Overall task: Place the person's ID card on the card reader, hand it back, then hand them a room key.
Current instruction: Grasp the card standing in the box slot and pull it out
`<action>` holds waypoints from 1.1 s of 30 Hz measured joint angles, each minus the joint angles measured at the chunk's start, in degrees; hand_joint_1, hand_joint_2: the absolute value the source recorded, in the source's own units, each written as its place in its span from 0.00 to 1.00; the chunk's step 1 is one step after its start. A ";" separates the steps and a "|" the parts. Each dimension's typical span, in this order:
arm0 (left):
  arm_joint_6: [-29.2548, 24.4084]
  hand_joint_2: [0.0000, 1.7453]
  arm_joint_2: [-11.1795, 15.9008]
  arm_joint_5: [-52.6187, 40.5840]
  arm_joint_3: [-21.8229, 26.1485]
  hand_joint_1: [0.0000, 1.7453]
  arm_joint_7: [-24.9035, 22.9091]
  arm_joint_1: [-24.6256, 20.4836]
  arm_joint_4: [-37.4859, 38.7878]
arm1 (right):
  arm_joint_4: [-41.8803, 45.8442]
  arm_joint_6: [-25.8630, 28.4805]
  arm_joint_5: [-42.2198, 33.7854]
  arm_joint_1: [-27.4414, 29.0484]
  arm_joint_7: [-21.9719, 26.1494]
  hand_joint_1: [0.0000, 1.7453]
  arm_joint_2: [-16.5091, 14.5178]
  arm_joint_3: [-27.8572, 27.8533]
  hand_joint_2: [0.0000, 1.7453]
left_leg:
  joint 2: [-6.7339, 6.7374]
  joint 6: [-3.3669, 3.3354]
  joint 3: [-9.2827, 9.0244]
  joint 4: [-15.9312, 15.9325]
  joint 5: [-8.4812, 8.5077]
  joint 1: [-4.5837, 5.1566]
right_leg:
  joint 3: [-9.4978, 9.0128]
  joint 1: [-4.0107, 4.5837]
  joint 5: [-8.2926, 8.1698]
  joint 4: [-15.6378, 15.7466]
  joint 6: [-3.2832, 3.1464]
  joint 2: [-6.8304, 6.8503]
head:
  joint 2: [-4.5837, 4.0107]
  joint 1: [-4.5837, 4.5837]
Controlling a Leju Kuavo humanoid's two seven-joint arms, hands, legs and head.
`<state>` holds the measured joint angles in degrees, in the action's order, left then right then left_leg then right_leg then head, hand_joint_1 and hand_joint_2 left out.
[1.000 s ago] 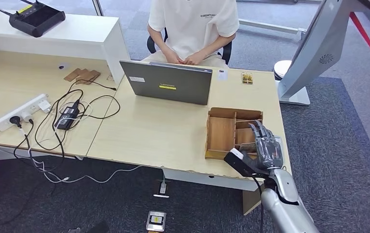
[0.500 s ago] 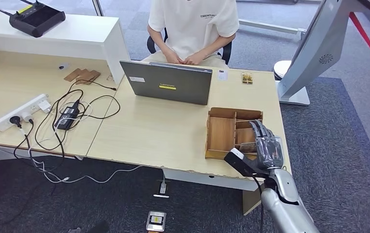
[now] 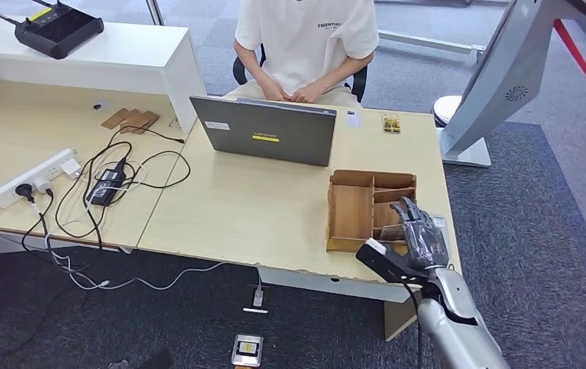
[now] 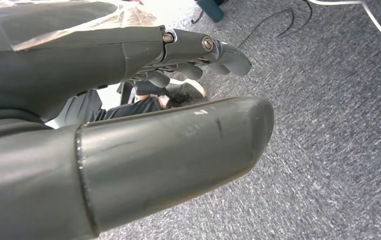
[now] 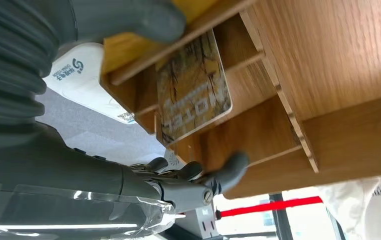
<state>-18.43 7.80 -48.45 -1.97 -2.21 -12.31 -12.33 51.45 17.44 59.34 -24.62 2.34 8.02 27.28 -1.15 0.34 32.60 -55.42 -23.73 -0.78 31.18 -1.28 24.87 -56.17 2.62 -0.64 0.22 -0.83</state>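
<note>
A wooden organiser box (image 3: 355, 207) stands at the table's right front. My right hand (image 3: 421, 234) hovers over its near right compartments. In the right wrist view a brown hotel key card (image 5: 193, 90) leans inside a compartment of the box (image 5: 328, 60), between my thumb (image 5: 128, 20) and my fingers (image 5: 223, 172); no finger plainly touches it. A white card (image 3: 352, 118) and a patterned card (image 3: 391, 124) lie at the far edge near the seated person (image 3: 305, 38). My left hand (image 4: 128, 125) hangs over grey carpet, fingers extended, holding nothing.
An open grey laptop (image 3: 267, 131) faces the person. Left of it lie a power strip (image 3: 36, 178) and tangled cables (image 3: 113, 184). A white printed card (image 5: 78, 70) lies beside the box. A white kiosk base (image 3: 467, 146) stands to the table's right.
My right hand has drawn back a little toward the table's near edge, uncovering more of the box's right compartments. The person and the cards have not moved.
</note>
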 joint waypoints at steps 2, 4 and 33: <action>0.00 0.00 0.00 0.05 0.00 0.00 0.04 0.01 0.00 | 0.45 -1.28 0.00 -0.06 -0.01 0.93 0.49 -0.02 1.00 | 0.00 0.00 0.00 0.00 0.00 0.00 | 0.00 0.00 0.00 0.00 0.00 0.00 | 0.00 0.00; -0.01 0.00 0.00 0.11 0.00 0.00 0.13 0.01 0.00 | 1.18 -2.66 0.01 -0.12 -0.11 0.90 1.09 -0.06 1.00 | 0.00 0.00 0.00 0.00 0.00 0.00 | -0.01 0.00 -0.01 0.00 0.00 0.00 | 0.00 -0.01; -0.46 0.00 0.07 -0.03 0.00 0.00 0.80 0.21 0.00 | 9.60 -3.10 -0.14 1.94 -0.80 1.00 3.37 -1.55 1.00 | -0.01 0.00 0.00 0.00 0.00 0.00 | -0.01 0.00 0.00 -0.01 0.00 0.00 | 0.00 0.00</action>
<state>-18.88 7.87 -48.48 -1.97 -1.40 -12.09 -12.33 61.04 14.34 59.20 -22.68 1.54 11.39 25.73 -1.16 0.34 32.60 -55.42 -23.73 -0.78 31.17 -1.28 24.87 -56.18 2.62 -0.64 0.22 -0.83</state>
